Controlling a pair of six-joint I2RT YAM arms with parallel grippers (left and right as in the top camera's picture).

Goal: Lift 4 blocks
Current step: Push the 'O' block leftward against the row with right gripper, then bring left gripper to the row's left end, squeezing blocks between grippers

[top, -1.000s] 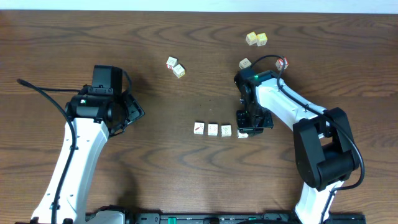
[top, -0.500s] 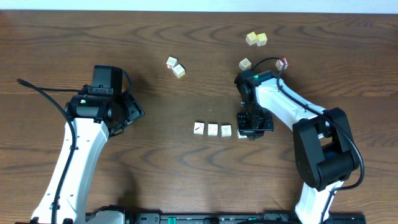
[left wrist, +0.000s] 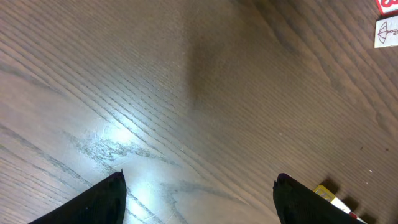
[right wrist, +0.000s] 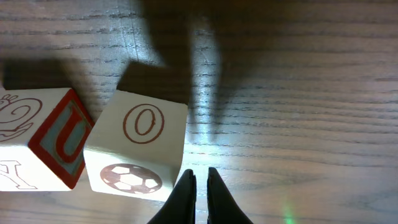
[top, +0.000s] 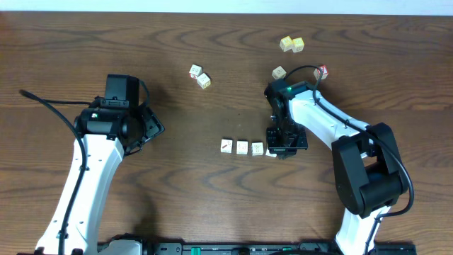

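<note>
Three whitish blocks (top: 226, 145) (top: 242, 147) (top: 257, 149) lie in a row on the table. The fourth block (top: 271, 153) shows only as a sliver beside my right gripper (top: 281, 150). In the right wrist view this block (right wrist: 137, 146) carries a red O and a football. Its neighbour (right wrist: 46, 137) has a red-bordered U face. My right gripper (right wrist: 199, 180) is shut with nothing between its fingertips, which sit against the O block's right lower corner. My left gripper (top: 152, 127) (left wrist: 199, 190) stands wide open over bare wood, far left of the row.
Two cubes (top: 199, 76) lie behind the row to the left. Yellowish cubes (top: 291, 44) (top: 279, 72) and a red-edged cube (top: 322, 71) sit at the back right. Another white cube (left wrist: 385, 31) shows at the left wrist view's top right corner.
My right gripper has shifted a little to the left, and the fourth block has slid with it toward the row. The left arm has not moved.
</note>
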